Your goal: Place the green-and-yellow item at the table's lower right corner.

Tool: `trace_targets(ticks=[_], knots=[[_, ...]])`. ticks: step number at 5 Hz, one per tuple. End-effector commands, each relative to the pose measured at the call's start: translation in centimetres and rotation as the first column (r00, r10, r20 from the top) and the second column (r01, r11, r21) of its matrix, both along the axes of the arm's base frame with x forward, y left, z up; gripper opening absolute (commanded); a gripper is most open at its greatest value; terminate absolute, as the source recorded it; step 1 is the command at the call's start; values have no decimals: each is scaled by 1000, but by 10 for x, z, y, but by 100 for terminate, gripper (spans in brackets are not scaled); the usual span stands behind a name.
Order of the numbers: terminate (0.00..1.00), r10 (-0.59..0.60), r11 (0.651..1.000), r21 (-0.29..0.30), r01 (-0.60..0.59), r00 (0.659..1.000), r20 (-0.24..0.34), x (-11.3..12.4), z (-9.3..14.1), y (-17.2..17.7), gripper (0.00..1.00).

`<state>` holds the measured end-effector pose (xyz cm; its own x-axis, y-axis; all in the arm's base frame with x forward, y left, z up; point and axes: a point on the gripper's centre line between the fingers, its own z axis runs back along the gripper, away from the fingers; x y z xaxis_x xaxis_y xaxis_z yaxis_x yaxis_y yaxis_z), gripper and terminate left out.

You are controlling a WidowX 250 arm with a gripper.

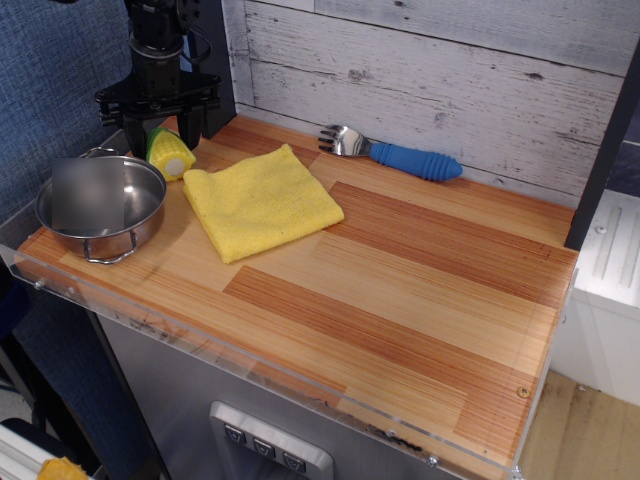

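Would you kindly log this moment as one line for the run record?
corn: far-left, beside pot and yellow cloth | gripper: jaws open, straddling corn | grasp: not confirmed | lower right corner: not yet reached

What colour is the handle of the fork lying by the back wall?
Bright blue; the fork's ribbed handle shows clearly in the observation.image view, with a silver metal head.

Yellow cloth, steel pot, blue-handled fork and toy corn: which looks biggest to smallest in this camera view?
1. Yellow cloth
2. Steel pot, though it sits nearer the camera
3. Blue-handled fork
4. Toy corn, partly hidden under the claw
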<state>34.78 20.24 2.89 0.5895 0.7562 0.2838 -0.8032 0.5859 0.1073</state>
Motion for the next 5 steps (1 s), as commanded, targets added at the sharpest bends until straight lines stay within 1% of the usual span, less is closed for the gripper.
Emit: trace_targets(ticks=[1,2,3,4,5], knots=[[0,-29,999,18,27,996,88,-1,41,-8,0],[0,-55,998,16,53,989,138,3,65,-16,0],[0,-110,994,36,105,974,200,4,96,-29,0],[0,-166,986,46,160,956,240,-3,119,-50,0],[0,-249,968,47,246,933,259,-14,133,-84,0]])
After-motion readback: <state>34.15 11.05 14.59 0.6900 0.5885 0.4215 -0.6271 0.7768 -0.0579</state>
